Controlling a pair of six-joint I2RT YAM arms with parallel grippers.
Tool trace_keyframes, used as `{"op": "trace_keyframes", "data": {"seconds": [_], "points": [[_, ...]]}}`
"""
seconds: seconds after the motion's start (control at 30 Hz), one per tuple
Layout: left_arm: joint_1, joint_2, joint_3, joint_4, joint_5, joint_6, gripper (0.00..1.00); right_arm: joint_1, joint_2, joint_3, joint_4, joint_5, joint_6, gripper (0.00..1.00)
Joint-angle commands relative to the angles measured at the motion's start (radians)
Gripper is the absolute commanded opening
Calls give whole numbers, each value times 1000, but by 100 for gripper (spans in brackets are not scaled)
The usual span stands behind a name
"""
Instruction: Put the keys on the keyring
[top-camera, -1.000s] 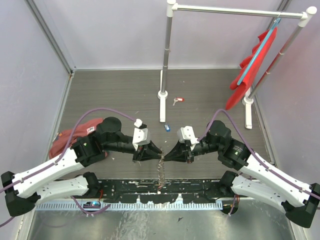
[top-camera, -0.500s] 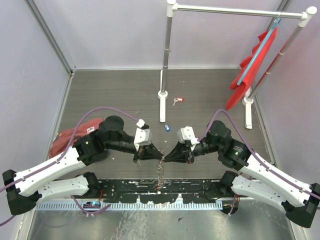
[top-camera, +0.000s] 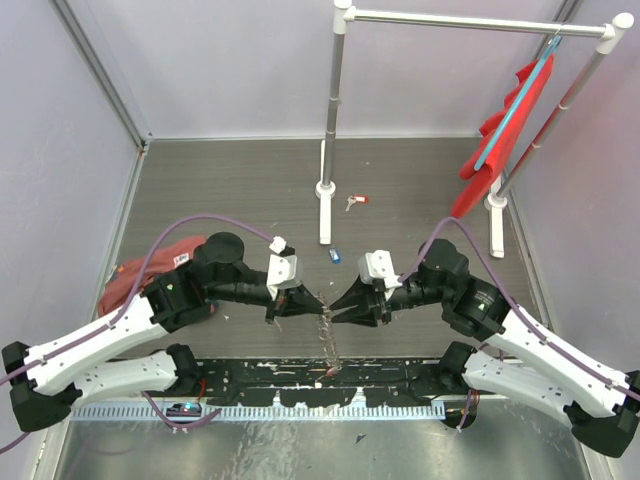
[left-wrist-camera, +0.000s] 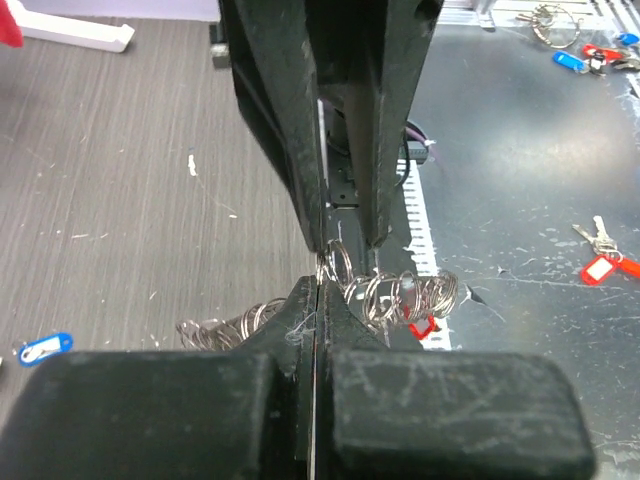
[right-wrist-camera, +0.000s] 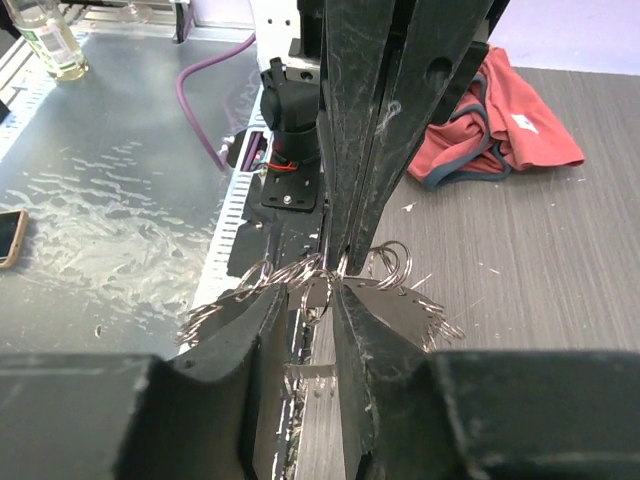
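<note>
left gripper (left-wrist-camera: 317, 292) is pressed tight together, pinching a strand of the keyring (left-wrist-camera: 400, 296), and its silvery coils dangle in the air between the two arms, above the near edge of the surface (top-camera: 230, 190). right gripper (right-wrist-camera: 319, 297) meets it tip to tip, fingers parted, coils sitting in the gap. farther back on the surface lie a red-tagged key (top-camera: 357, 201) and a blue-tagged key (top-camera: 334, 256), well apart.

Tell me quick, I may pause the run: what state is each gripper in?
Left gripper: closed on the keyring.
Right gripper: open, jaws apart at the keyring's loops.
</note>
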Motion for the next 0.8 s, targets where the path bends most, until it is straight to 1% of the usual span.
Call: {"op": "trace_keyframes", "data": {"seconds": [0.0, 0.1, 0.2, 0.27, 0.37, 0.4, 0.47, 0.5, 0.53, 0.57, 0.6, 0.67, 0.7, 0.77], "points": [[-2, -27, 15, -7, -66, -3, 0, 3, -25, 95, -72, 34, -59, 31], [-2, -33, 9, -9, -94, -2, 0, 3, -30, 119, -147, 77, -83, 31], [-3, -38, 9, -20, -133, 2, 0, 3, -43, 120, -175, 196, -63, 30], [-3, -44, 8, -29, -161, 3, 0, 3, -47, 113, -170, 355, 2, 27], [-2, -53, 4, -35, -192, 1, 0, 3, -38, 96, -163, 632, 128, 26], [-2, -55, 2, -35, -200, 0, 0, 3, -34, 89, -161, 719, 189, 27], [-2, -60, 0, -41, -221, -5, 0, 3, -20, 79, -164, 921, 309, 32], [-2, -61, 3, -49, -232, -5, 0, 3, -9, 77, -175, 993, 374, 34], [-2, -62, 4, -60, -242, -5, 0, 3, 10, 84, -195, 1113, 439, 36], [-1, -64, 5, -72, -253, -7, 0, 3, 34, 93, -217, 1175, 493, 38], [-2, -66, 6, -84, -264, -10, 0, 3, 71, 107, -248, 1217, 541, 42], [-2, -73, 9, -108, -280, -15, 0, 2, 174, 138, -299, 1233, 579, 50], [-1, -76, 9, -120, -292, -19, 0, 1, 219, 152, -317, 1216, 586, 53], [-1, -80, 16, -156, -303, -9, 0, -20, 304, 169, -333, 1150, 605, 53]]}}
